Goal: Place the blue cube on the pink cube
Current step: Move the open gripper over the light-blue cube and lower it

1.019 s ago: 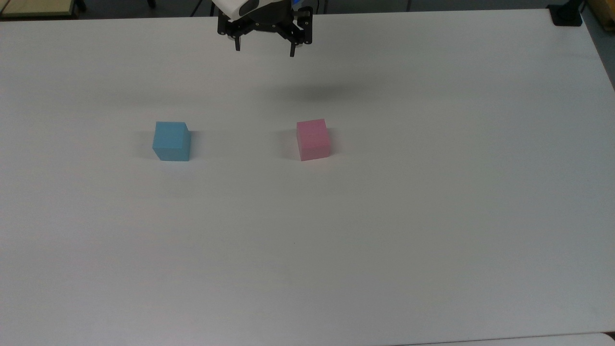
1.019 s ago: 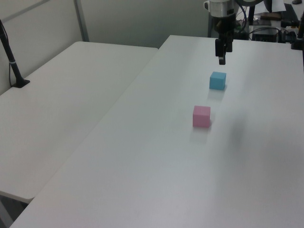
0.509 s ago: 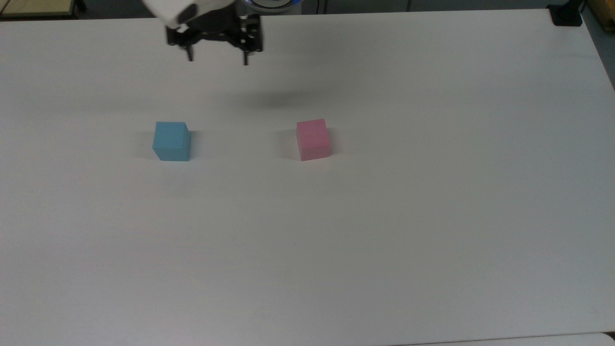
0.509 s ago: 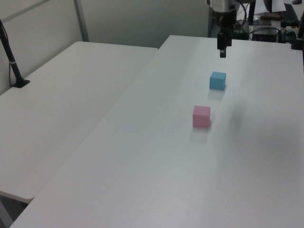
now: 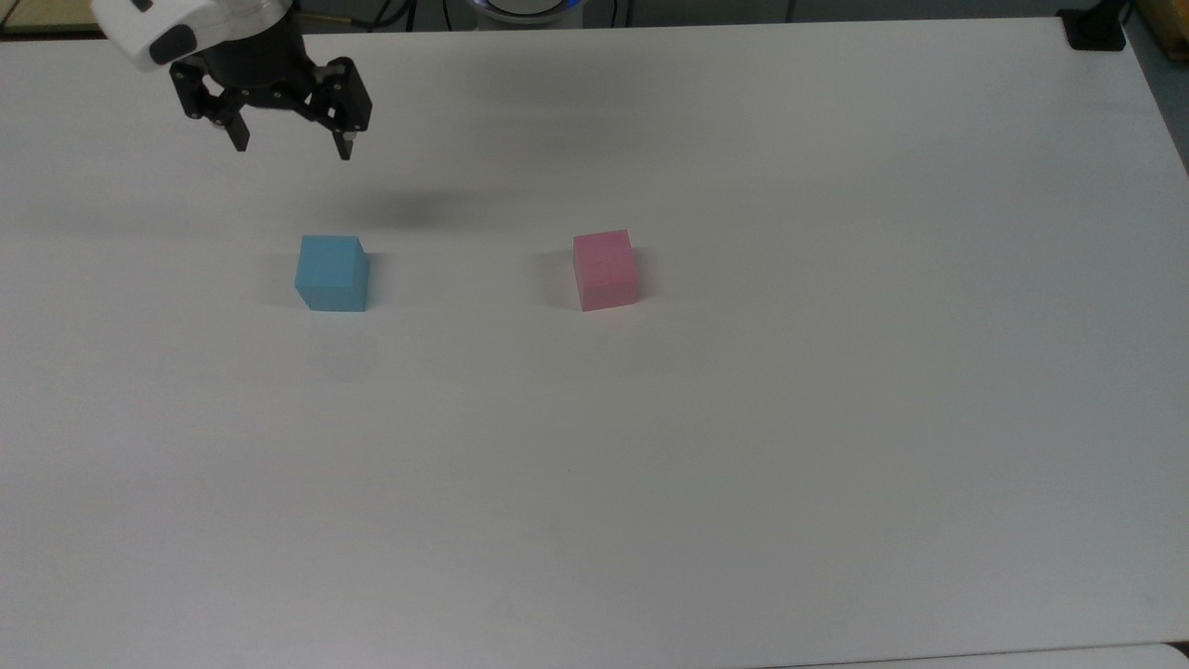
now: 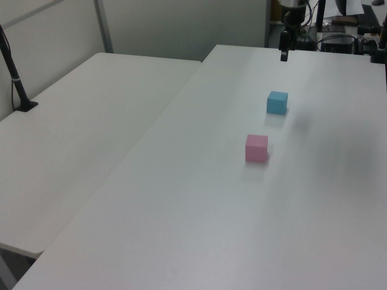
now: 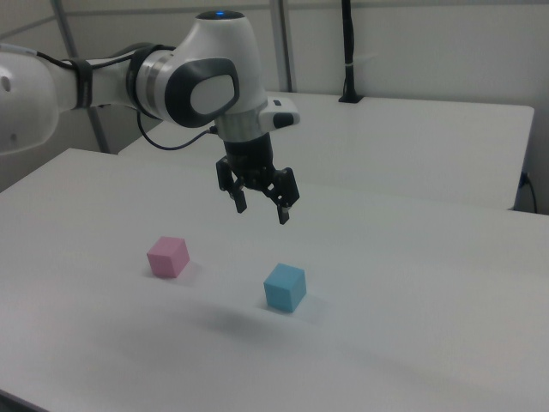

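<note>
likely a robotics lab, white tables, robot arm, cables

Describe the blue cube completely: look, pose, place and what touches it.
The blue cube is a small, plain-faced, matte sky-blue block, about the size of the pink cube. It sits flat on the white table, apart from the pink cube and on the top view's left of it. Nothing but the table touches it. The open gripper hangs in the air above, empty.

White table, blue cube and pink cube resting on it, well apart
</note>
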